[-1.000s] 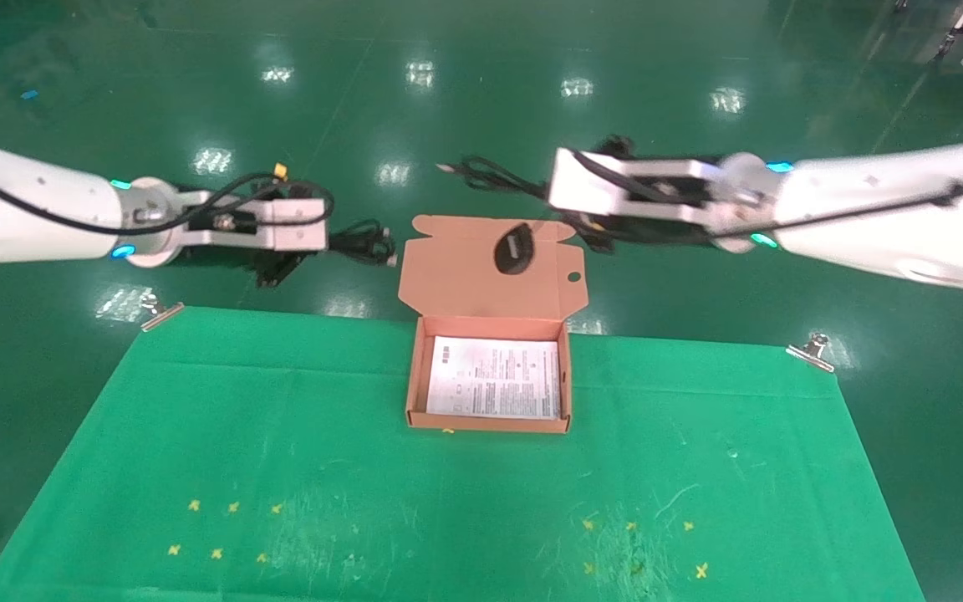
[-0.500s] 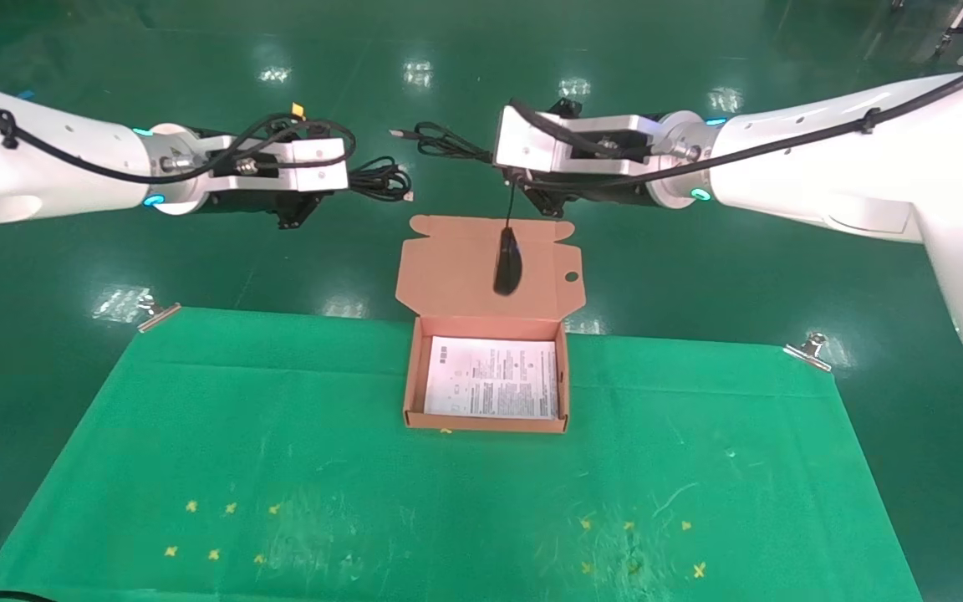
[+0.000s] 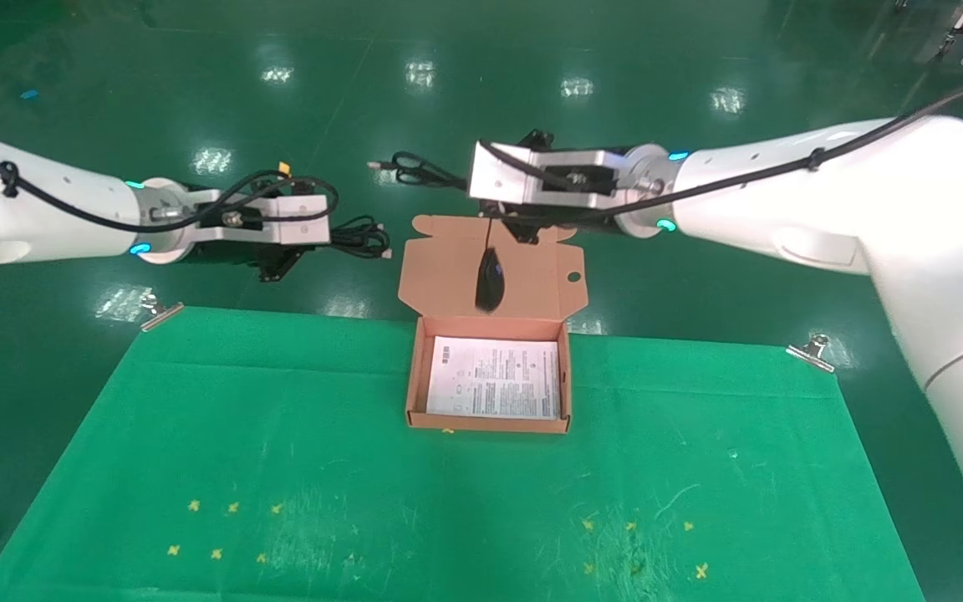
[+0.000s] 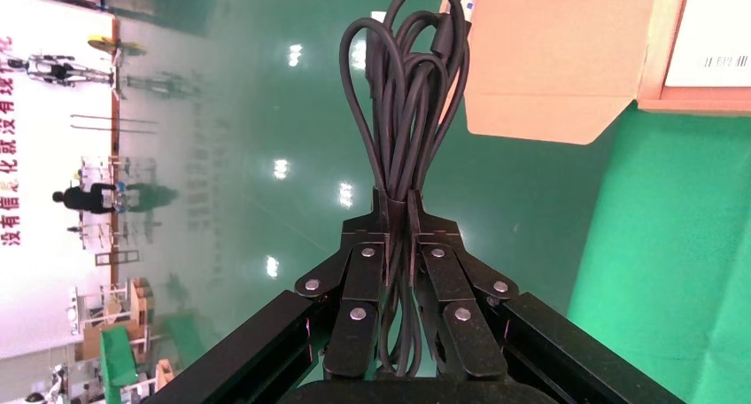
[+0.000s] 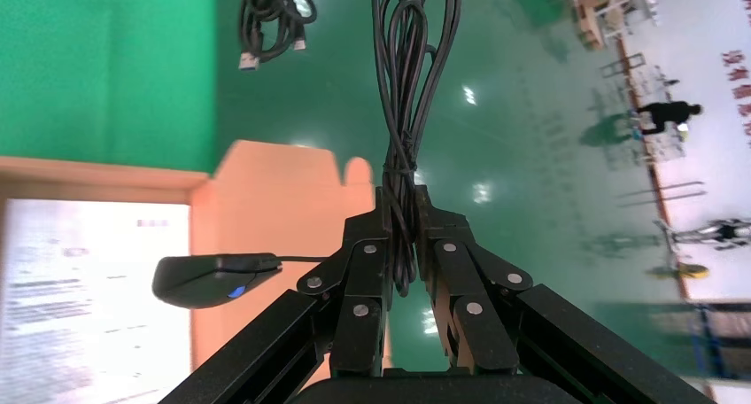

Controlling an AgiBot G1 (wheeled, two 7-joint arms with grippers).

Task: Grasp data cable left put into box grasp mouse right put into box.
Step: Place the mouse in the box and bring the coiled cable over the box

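Observation:
My left gripper point(image 3: 324, 240) is shut on the data cable point(image 3: 362, 237), a black coiled bundle, and holds it in the air left of the box lid. The left wrist view shows the fingertips point(image 4: 390, 211) pinching the bundle point(image 4: 409, 94). My right gripper point(image 3: 481, 201) is shut on the mouse's bundled cord point(image 3: 416, 170), clamped in the right wrist view point(image 5: 403, 205). The black mouse point(image 3: 489, 281) dangles by its thin cord in front of the raised lid, just above the back edge of the open box point(image 3: 415, 368). Its blue light shows in the right wrist view point(image 5: 209, 280). A white printed sheet point(image 3: 494, 378) lies inside the box.
The box stands at the back middle of a green cloth point(image 3: 281, 468) held by metal clips point(image 3: 162, 311) point(image 3: 812, 349). Small yellow crosses point(image 3: 222, 528) mark the cloth near the front. Shiny green floor lies behind the table.
My right gripper has moved left over the lid; the mouse swung and now hangs higher, near the box's back edge. My left gripper rose with the data cable.

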